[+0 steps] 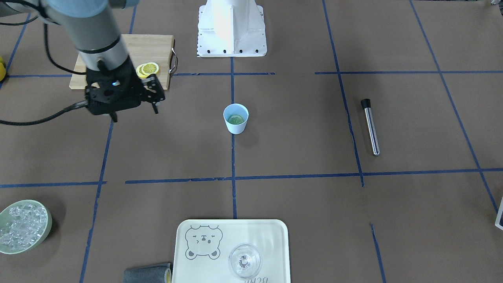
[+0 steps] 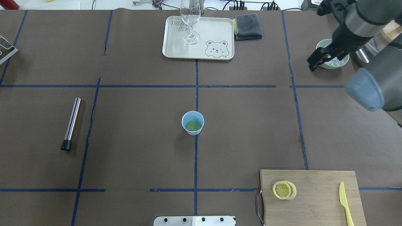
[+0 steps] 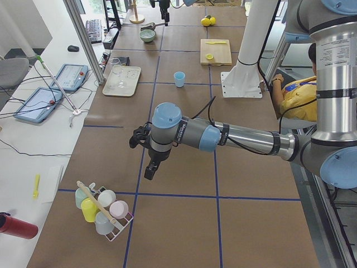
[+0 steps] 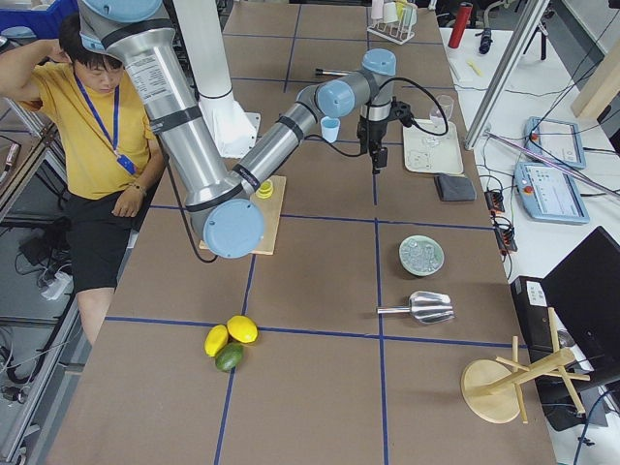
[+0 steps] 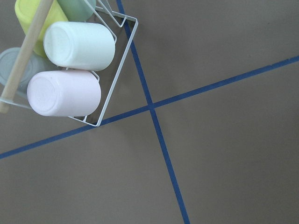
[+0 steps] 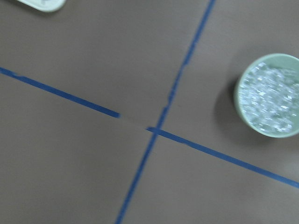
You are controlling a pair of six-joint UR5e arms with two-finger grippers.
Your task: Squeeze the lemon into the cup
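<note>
Currently my right gripper (image 1: 135, 114) hangs above the table with its jaws spread wide and nothing between them. Its wrist camera looks down on a crossing of blue tape lines, with the bowl of ice (image 6: 240, 99) off to one side. The lemon (image 2: 281, 189) lies as a thin slice on the wooden cutting board (image 2: 314, 201), overlapping a second slice (image 2: 294, 190) near the board's handle end. A yellow knife (image 2: 344, 202) lies well apart from them at the board's other end. The cup (image 2: 192, 115) stands upright in the middle of the table on a tape line, well apart from the board and from both my grippers. A round greenish slice (image 2: 193, 126) lies flat at its bottom. My left gripper (image 3: 149, 172) shows only from the side camera, reaching out over the left end of the table near a wire rack (image 5: 117, 71) of upturned cups. I cannot tell whether its jaws are wide or narrow. Beyond the cup, a stemmed glass (image 2: 190, 18) stands on a cream tray (image 2: 176, 47) printed with a bear, and a folded gray cloth (image 2: 248, 26) lies just beside the tray. A metal tube (image 2: 71, 122) with a black cap lies alone on my left side.
</note>
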